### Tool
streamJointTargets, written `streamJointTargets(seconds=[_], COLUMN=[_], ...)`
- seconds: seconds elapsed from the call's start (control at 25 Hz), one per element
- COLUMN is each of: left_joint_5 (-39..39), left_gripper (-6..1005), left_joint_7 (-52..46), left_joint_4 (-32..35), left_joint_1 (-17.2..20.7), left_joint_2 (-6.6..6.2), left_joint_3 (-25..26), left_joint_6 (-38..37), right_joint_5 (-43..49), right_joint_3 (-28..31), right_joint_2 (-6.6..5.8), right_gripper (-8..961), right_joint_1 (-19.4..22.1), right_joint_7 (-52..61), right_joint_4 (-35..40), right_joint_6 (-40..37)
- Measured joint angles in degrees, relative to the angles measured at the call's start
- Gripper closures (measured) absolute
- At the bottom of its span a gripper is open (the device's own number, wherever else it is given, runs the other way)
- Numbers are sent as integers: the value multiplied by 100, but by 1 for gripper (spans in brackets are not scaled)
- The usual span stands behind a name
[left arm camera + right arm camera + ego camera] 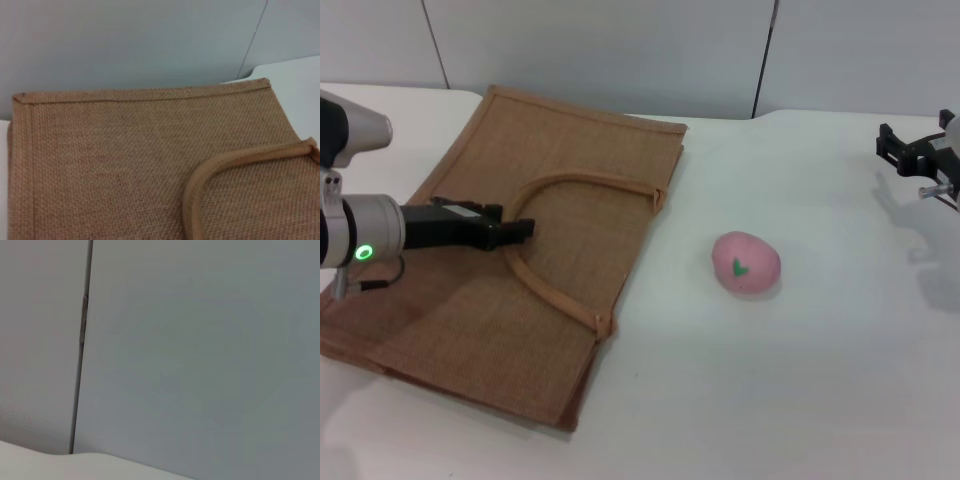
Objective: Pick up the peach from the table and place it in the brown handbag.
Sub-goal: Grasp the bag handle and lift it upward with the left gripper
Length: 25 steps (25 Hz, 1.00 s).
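The brown handbag (535, 265) lies flat on the left part of the white table (800, 380), its arched handle (570, 182) resting on its upper face. The pink peach (746, 263), with a green leaf mark, sits on the table to the right of the bag, apart from it. My left gripper (520, 230) hovers low over the bag at the left curve of the handle. The left wrist view shows the bag's weave (110, 165) and one handle (225, 164). My right gripper (892, 146) is open and empty at the far right, well away from the peach.
A grey panelled wall (620, 50) runs behind the table's far edge. The right wrist view shows only that wall (200, 350) and a strip of the table edge (30, 462). White tabletop surrounds the peach on all sides.
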<state>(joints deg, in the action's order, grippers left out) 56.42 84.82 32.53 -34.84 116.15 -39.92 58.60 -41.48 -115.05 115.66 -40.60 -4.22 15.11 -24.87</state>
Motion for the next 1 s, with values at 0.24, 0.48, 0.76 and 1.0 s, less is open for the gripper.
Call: streamJointTargets(seconds=[0.24,0.48,0.76,1.0], left_joint_5=[0,-2,-9,31], left_gripper=[397,398,443,624], left_joint_7=[-1,-1,46,86], left_joint_4=[-118,-153,-146,-96], left_joint_1=[-27,-33,-37,-39], left_joint_2=[-5,-8,-5,11], left_joint_3=[-33,-42,-9,11], left_joint_6=[-133,-168,-178,-164], right_joint_5=[0,0,0,0], right_joint_3=[0,0,0,0], right_joint_2=[0,0,0,0], right_gripper=[136,135,135,134], right_joint_1=[-9,-9,-19,-19], right_joint_7=[0,0,0,0], right_joint_4=[0,0,0,0], right_joint_6=[0,0,0,0])
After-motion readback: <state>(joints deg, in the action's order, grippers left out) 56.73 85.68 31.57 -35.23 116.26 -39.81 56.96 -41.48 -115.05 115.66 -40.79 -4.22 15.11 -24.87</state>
